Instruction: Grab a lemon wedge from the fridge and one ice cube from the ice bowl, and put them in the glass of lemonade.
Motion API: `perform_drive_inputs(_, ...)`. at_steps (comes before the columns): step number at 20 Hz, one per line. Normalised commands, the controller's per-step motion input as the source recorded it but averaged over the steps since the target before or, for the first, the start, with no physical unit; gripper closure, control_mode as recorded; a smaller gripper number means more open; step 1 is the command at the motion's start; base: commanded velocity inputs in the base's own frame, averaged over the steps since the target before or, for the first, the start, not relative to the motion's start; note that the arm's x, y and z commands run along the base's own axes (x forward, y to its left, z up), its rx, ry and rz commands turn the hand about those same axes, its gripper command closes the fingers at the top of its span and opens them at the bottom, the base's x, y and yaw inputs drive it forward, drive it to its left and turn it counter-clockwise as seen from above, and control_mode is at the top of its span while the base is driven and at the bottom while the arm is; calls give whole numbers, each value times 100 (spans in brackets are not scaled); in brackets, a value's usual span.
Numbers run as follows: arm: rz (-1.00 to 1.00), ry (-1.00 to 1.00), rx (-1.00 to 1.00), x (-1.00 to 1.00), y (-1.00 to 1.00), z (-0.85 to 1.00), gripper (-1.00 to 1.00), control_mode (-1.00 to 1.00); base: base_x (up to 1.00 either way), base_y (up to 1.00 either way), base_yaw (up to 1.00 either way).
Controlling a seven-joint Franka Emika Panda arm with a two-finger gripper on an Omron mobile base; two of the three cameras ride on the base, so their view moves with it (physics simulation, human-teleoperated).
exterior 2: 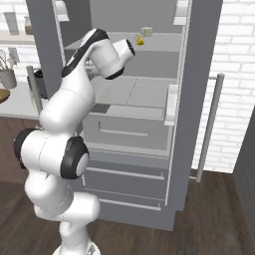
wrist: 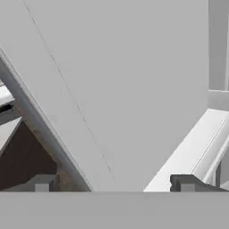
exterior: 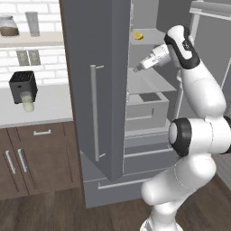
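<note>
yellow lemon wedge (exterior: 138,34) flat, orientation unclear

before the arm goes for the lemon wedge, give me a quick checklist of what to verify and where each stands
1. Fridge doors open: ok, both stand swung out and the shelves are exposed.
2. Lemon wedge located: ok, it lies on an upper shelf, toward the front.
3. Gripper open and empty: ok, the fingertips stand wide apart with nothing between them.
4. Gripper aimed at the wedge: not ok, the hand view faces plain grey fridge surfaces and the hand sits below the wedge's shelf.
5. Path up to the wedge free: cannot tell, a small pale block sits close beside it.
6. Glass of lemonade ready: ok, upright on the counter.
</note>
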Motion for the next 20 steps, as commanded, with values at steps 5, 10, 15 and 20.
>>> perform_drive_inputs(5,36,0,5,0,25,-1,-100,-100,0,0,0)
perform_drive_inputs(10,12,0,0,0,32,0,-100,-100,0,0,0)
perform_drive_inputs(15,11,-2,3,-18,43,0,-100,-100,0,0,0)
perform_drive_inputs(20,13,-9,7,-41,63,0,-100,-100,0,0,0)
